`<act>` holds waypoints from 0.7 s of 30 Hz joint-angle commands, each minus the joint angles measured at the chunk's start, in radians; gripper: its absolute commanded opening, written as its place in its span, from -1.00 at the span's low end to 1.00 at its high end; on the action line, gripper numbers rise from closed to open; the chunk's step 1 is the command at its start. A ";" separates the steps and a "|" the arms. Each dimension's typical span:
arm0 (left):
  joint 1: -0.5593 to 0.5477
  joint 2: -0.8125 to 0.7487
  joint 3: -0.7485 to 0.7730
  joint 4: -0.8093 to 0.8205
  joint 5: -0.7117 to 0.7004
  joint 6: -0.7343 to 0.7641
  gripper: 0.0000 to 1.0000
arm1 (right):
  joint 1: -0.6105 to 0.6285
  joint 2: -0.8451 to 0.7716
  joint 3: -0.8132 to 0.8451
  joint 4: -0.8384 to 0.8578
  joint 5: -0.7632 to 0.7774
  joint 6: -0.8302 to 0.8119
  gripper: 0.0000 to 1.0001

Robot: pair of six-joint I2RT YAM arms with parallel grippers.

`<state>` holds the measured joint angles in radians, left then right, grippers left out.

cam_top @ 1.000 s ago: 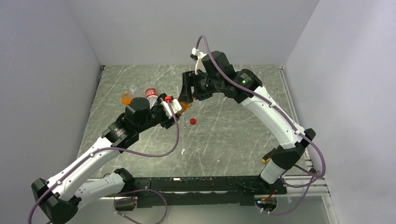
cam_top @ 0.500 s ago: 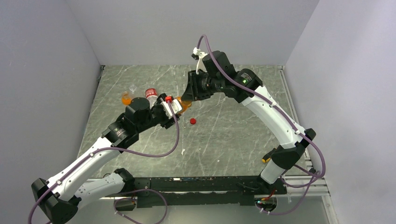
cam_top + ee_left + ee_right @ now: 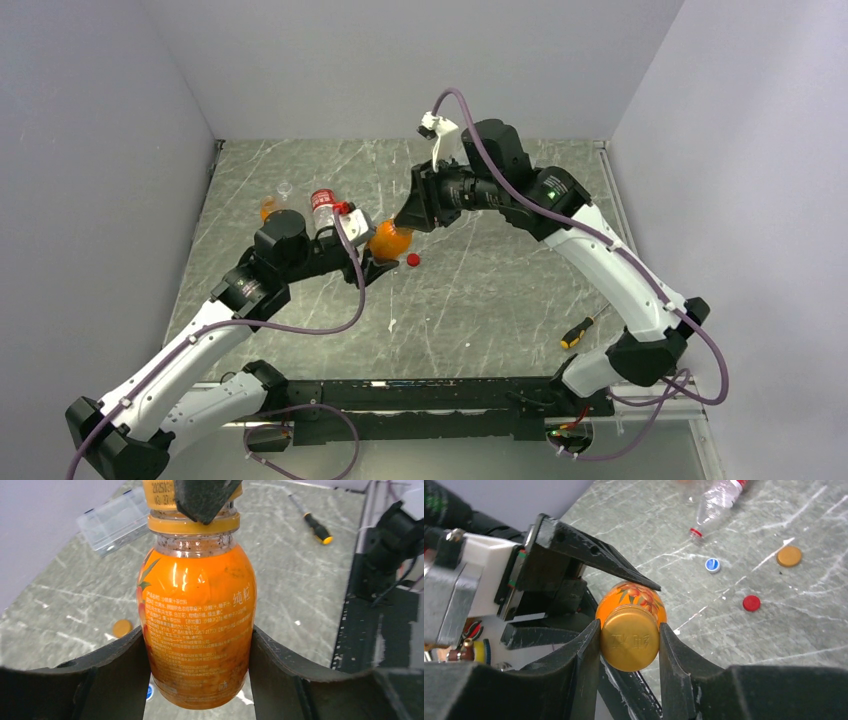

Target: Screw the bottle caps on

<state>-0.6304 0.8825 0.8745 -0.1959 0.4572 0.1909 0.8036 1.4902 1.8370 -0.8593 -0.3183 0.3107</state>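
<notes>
Grey veined table (image 3: pixel 480 300), closed in on three sides.
Pale back wall (image 3: pixel 400 70) beyond the right gripper (image 3: pixel 403 223), left wall (image 3: pixel 90 200) and right wall (image 3: pixel 740 180) well apart at its sides; soft, even light.

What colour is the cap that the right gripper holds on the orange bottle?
The cap is golden orange, faintly embossed; the right wrist view shows it best.
</notes>
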 commanded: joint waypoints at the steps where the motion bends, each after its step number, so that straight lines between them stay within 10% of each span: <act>1: 0.019 -0.022 0.003 0.120 0.169 -0.101 -1.00 | 0.002 -0.076 -0.043 0.156 -0.158 -0.032 -0.97; 21: 0.067 0.000 -0.013 0.283 0.192 -0.306 -1.00 | 0.003 -0.134 -0.175 0.260 -0.203 -0.054 -0.97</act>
<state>-0.5697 0.8745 0.8246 0.0010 0.7021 -0.0910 0.7914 1.3445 1.6505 -0.6075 -0.4587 0.2451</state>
